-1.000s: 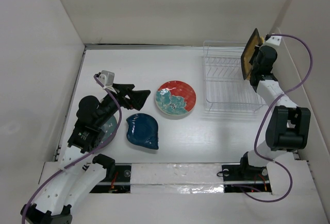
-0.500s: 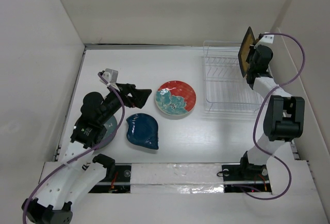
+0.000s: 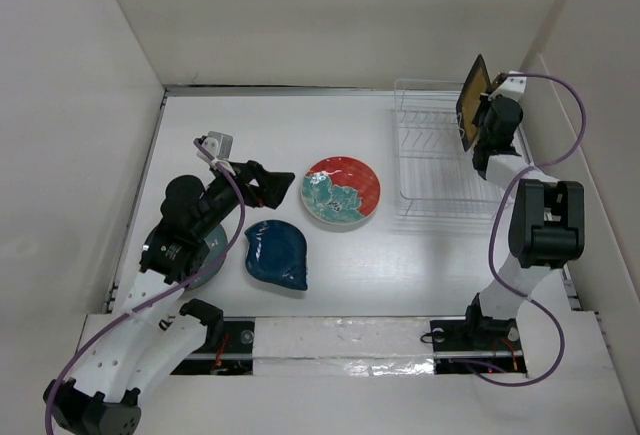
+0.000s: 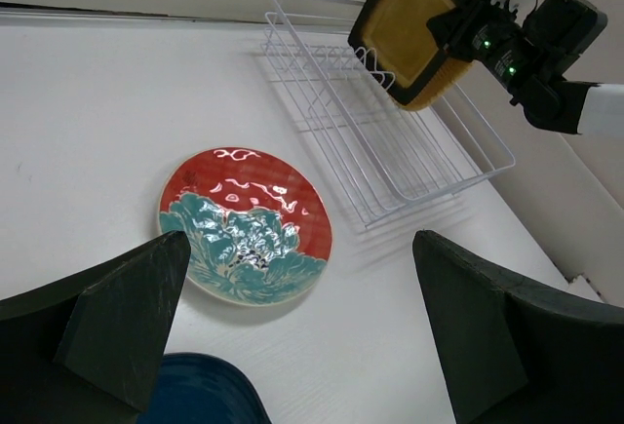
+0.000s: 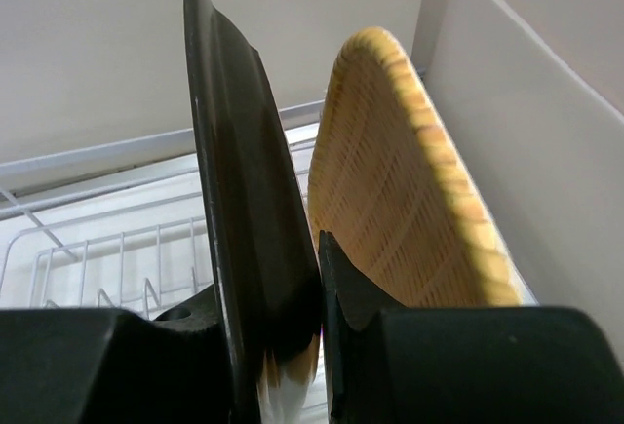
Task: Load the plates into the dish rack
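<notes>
The right tool (image 3: 479,121) is clenched on the square black-rimmed yellow plate (image 3: 469,101), holding it on edge, nearly upright, with the yellow face turned toward the left side of the worktop (image 3: 250,135). The plate hangs at the far right corner of the dish rack (image 3: 435,170), its lower edge among the ribs, and rises beyond the fingertips. In the right wrist view its dark rim runs between the two fingers. A woven yellow-orange dish (image 5: 409,180) stands just beside the outer face of one finger, and I cannot tell what carries it. The left tool (image 3: 274,186) is released, its jaws spread wide and holding nothing, high over the worktop on the left. The red plate with teal flowers (image 3: 341,191) lies flat just beyond its fingertips, between this tool and the rack. The dark blue leaf-shaped plate (image 3: 277,253) lies flat near the front edge, just beside the left arm. The teal-grey plate (image 3: 209,255) is mostly hidden beneath that arm.
</notes>
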